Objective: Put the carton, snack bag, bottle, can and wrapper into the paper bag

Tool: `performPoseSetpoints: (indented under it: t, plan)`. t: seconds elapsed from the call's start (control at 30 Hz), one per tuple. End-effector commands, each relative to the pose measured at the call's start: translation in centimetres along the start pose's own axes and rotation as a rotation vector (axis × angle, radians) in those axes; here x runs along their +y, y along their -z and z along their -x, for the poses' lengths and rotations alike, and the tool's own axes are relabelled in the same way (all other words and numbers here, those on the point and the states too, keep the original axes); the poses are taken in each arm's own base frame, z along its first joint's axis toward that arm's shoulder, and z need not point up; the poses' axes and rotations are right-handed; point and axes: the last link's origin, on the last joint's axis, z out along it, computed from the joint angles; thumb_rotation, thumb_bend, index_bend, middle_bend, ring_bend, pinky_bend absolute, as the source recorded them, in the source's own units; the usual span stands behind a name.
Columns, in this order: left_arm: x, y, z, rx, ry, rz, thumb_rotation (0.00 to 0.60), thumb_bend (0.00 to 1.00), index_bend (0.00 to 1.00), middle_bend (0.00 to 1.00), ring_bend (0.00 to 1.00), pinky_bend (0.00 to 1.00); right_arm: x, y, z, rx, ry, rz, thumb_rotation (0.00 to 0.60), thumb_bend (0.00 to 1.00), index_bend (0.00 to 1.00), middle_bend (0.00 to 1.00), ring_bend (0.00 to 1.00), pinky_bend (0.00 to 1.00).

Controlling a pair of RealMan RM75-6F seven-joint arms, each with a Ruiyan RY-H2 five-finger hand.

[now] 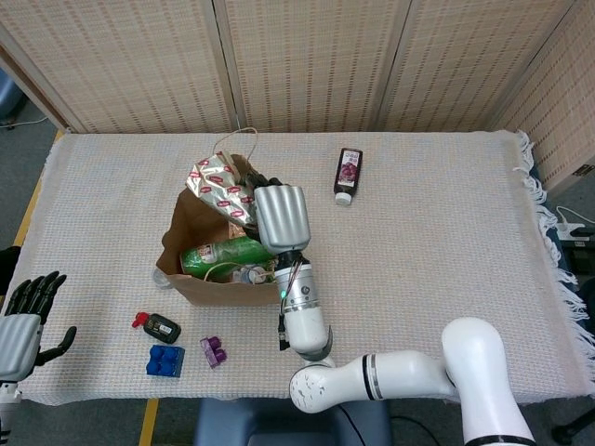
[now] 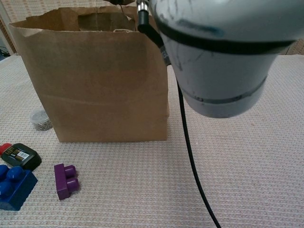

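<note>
Overhead, the right hand [image 1: 279, 216] sits above the open mouth of the paper bag [image 1: 191, 218], fingers closed on the silver-and-red wrapper [image 1: 219, 184], which hangs over the bag's rear rim. Right forearm runs down toward the near table edge; in the chest view its pale casing and a black cable fill the upper right, blocking the far side of the table.

Inside the bag: green can [image 1: 226, 254] lying on its side, a crumpled snack bag [image 1: 263, 272] near the front wall. Carton partly visible, beside the hand.

Bottle [image 1: 347, 173], dark with a white cap, lies on the cloth well right of the bag, apart from it.

Left hand [image 1: 25, 321] is held over the near left corner of the table, fingers spread, holding nothing.

Near the bag's front left: a small clear-lidded tub [image 2: 41, 119] just beside the bag wall, a black-and-red gadget [image 1: 159, 326], a blue brick [image 1: 165, 360], a purple brick [image 1: 214, 350].
</note>
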Motion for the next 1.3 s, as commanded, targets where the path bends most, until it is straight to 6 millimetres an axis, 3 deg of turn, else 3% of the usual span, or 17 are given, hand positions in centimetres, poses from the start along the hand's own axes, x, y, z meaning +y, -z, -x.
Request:
performPoseSetpoints:
  t: [0.03, 0.13, 0.17, 0.2, 0.27, 0.3, 0.4, 0.57, 0.77, 0.9, 1.1, 1.3]
  plan:
    - [0.0, 0.0, 0.0, 0.000, -0.003, -0.001, 0.600, 0.37, 0.01, 0.00, 0.00, 0.00, -0.5, 0.1, 0.5, -0.009, 0.013, -0.013, 0.600, 0.23, 0.55, 0.50, 0.48, 0.67]
    - [0.0, 0.0, 0.0, 0.000, -0.004, -0.002, 0.600, 0.37, 0.01, 0.00, 0.00, 0.00, -0.2, 0.5, 1.3, -0.076, 0.035, 0.000, 0.600, 0.23, 0.44, 0.50, 0.41, 0.62]
    - [0.0, 0.0, 0.0, 0.000, -0.005, -0.002, 0.600, 0.37, 0.01, 0.00, 0.00, 0.00, -0.1, 0.7, 1.6, -0.108, 0.042, 0.006, 0.600, 0.23, 0.33, 0.46, 0.35, 0.57]
    - [0.0, 0.0, 0.0, 0.000, -0.005, -0.002, 0.600, 0.37, 0.01, 0.00, 0.00, 0.00, 0.1, 0.9, 1.8, -0.148, 0.051, 0.012, 0.600, 0.22, 0.17, 0.37, 0.24, 0.50]
    - [0.0, 0.0, 0.0, 0.000, -0.005, -0.003, 0.600, 0.37, 0.01, 0.00, 0.00, 0.00, 0.2, 1.0, 1.8, -0.188, 0.050, 0.005, 0.600, 0.19, 0.02, 0.20, 0.10, 0.38]
    - [0.0, 0.0, 0.0, 0.000, -0.005, -0.003, 0.600, 0.37, 0.01, 0.00, 0.00, 0.00, 0.2, 1.1, 1.7, -0.193, 0.044, -0.004, 0.600, 0.16, 0.00, 0.11, 0.04, 0.32]
    - [0.0, 0.0, 0.0, 0.000, -0.005, -0.004, 0.600, 0.37, 0.01, 0.00, 0.00, 0.00, 0.6, 1.1, 1.1, -0.175, 0.032, -0.025, 0.600, 0.12, 0.00, 0.04, 0.00, 0.23]
    - [0.0, 0.0, 0.0, -0.001, -0.009, -0.005, 0.600, 0.37, 0.01, 0.00, 0.00, 0.00, 1.4, 0.9, -0.3, -0.146, 0.025, -0.030, 0.600, 0.11, 0.00, 0.04, 0.00, 0.18]
    - [0.0, 0.1, 0.0, 0.000, -0.010, -0.007, 0.600, 0.37, 0.01, 0.00, 0.00, 0.00, 2.8, 1.7, -3.3, -0.103, -0.002, -0.045, 0.600, 0.11, 0.00, 0.04, 0.00, 0.18]
    - [-0.1, 0.1, 0.0, 0.000, -0.009, -0.009, 0.600, 0.37, 0.01, 0.00, 0.00, 0.00, 5.9, 3.5, -6.1, -0.091, 0.061, -0.050, 0.600, 0.11, 0.00, 0.04, 0.00, 0.16]
    - [0.0, 0.2, 0.1, 0.001, -0.018, -0.012, 0.600, 0.37, 0.01, 0.00, 0.00, 0.00, 13.5, 7.7, -10.6, -0.100, 0.237, -0.013, 0.600, 0.11, 0.00, 0.04, 0.00, 0.14]
    - [0.1, 0.2, 0.1, 0.003, -0.029, -0.017, 0.600, 0.37, 0.01, 0.00, 0.00, 0.00, 22.3, 14.9, -12.9, -0.108, 0.389, 0.034, 0.600, 0.11, 0.00, 0.04, 0.00, 0.09]
